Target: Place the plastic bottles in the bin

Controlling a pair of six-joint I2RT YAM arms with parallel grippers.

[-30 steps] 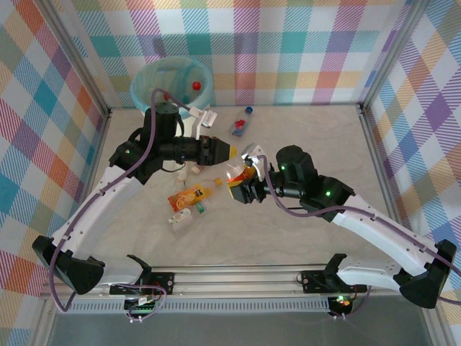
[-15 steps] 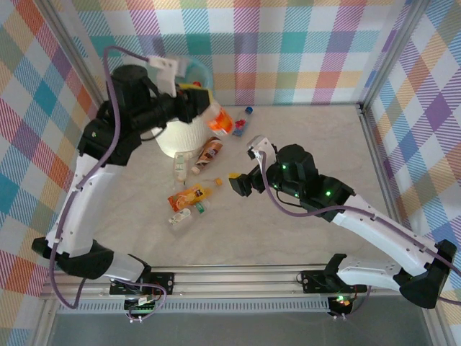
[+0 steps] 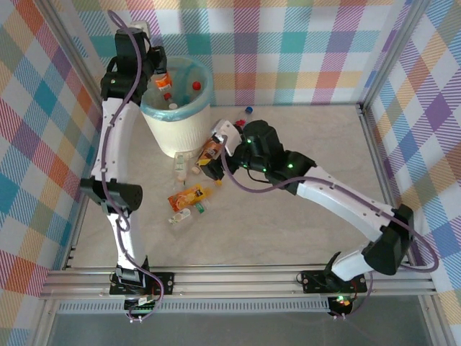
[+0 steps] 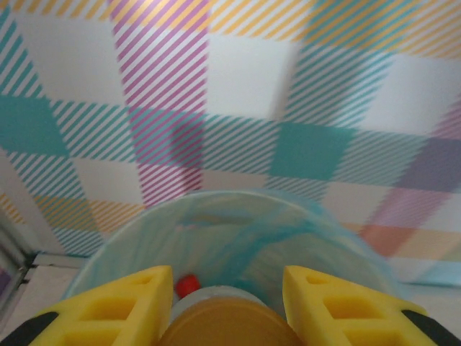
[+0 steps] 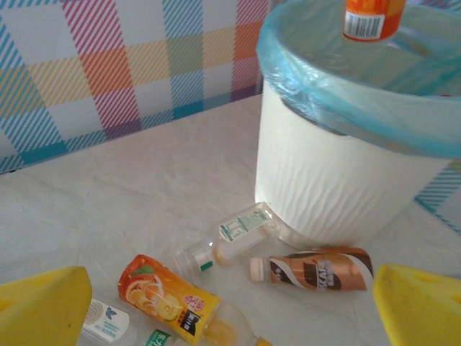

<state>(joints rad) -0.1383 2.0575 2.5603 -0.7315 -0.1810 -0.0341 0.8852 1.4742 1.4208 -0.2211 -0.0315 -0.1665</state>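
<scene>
Just lifted orange-label plastic bottle [image 3: 163,78] over tall white bin [image 3: 180,137] — pinched in left tool [image 4: 228,285], ready to drop; spread right tool [image 5: 230,281] wide.

This is a robotics lab test cell: a pale marble-patterned tabletop [image 3: 274,238] boxed in by pastel plaid fabric walls [image 3: 288,43] on bare aluminium frame posts [image 3: 381,79], with a slotted aluminium rail [image 3: 238,277] at the near edge carrying the black bolted mounts [image 3: 319,280] of two cabled white robot arms [image 3: 338,202].
</scene>
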